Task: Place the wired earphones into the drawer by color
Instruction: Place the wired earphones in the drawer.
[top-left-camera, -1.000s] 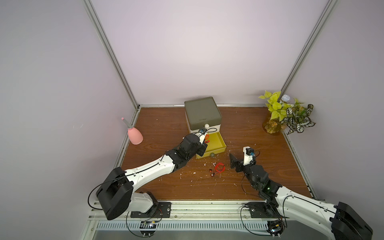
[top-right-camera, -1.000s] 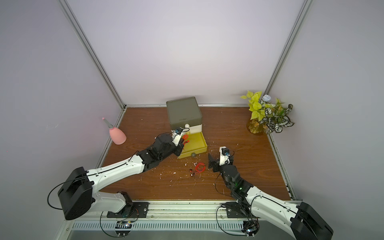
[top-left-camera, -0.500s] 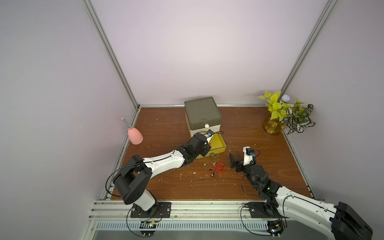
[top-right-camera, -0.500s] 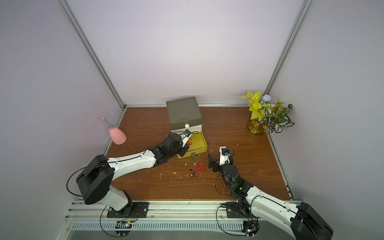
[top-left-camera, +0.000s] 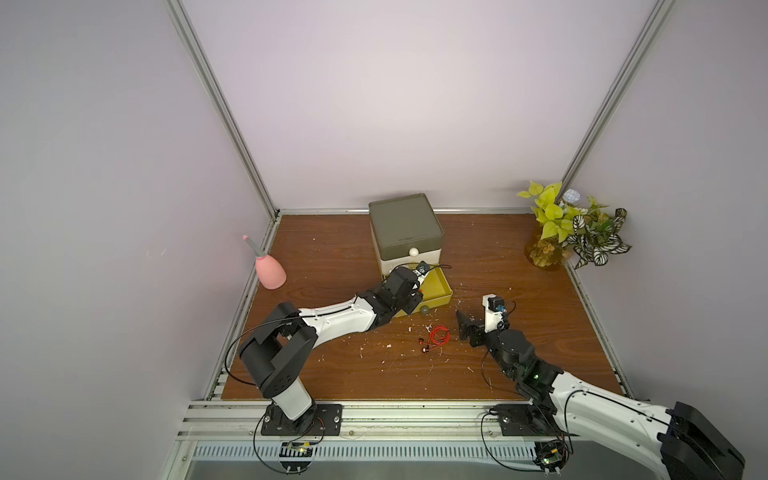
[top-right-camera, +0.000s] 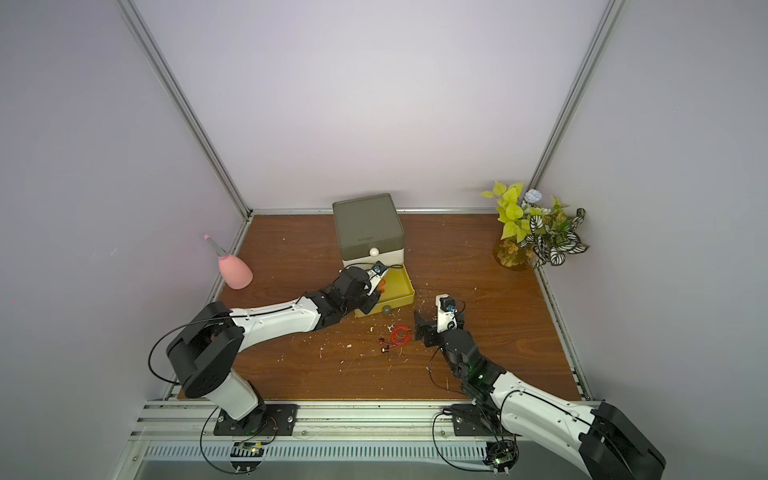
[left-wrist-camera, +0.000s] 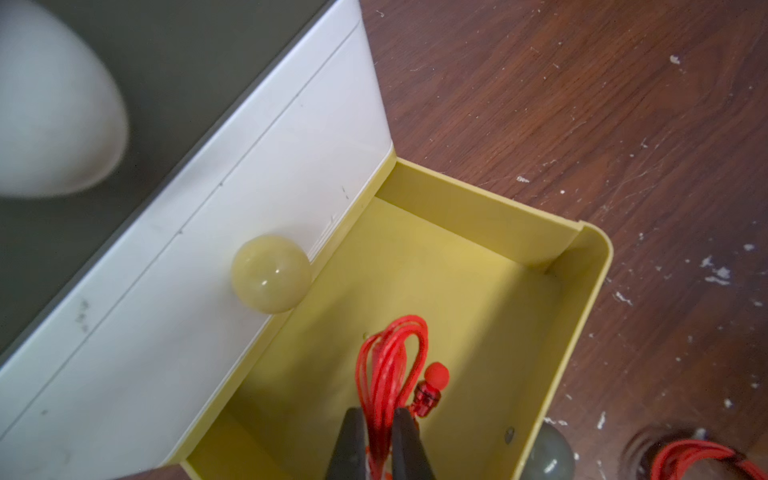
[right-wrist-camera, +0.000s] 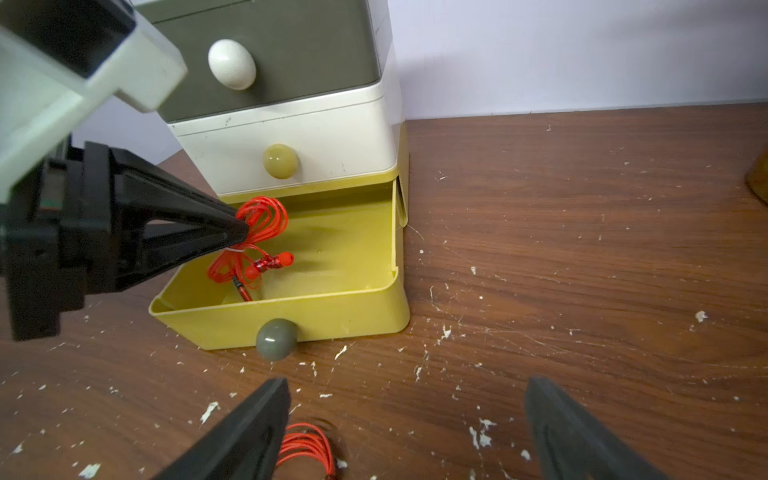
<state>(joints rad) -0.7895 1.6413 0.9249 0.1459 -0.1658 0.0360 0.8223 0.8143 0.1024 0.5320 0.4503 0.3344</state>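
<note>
The drawer (top-left-camera: 405, 224) stands at the back of the table, its bottom yellow tier (right-wrist-camera: 332, 316) pulled out. My left gripper (left-wrist-camera: 380, 415) hangs over that open tier, shut on a coil of red wired earphones (left-wrist-camera: 392, 361) whose earbuds dangle inside the tray (right-wrist-camera: 274, 262). Another bundle of red earphones (top-left-camera: 438, 334) lies on the table in front of the drawer. My right gripper (right-wrist-camera: 409, 386) is open just to the right of that bundle, which shows by one of its fingers (right-wrist-camera: 249, 432). No white or black earphones are in view.
A pink squeeze bottle (top-left-camera: 270, 272) stands at the left edge. A potted plant (top-left-camera: 569, 232) fills the back right corner. White crumbs are scattered across the wooden table (top-left-camera: 519, 257). The olive and cream tiers are closed.
My left arm has reached forward and lower, carrying the red earphones down over the open yellow tier. The right arm has stayed put.
</note>
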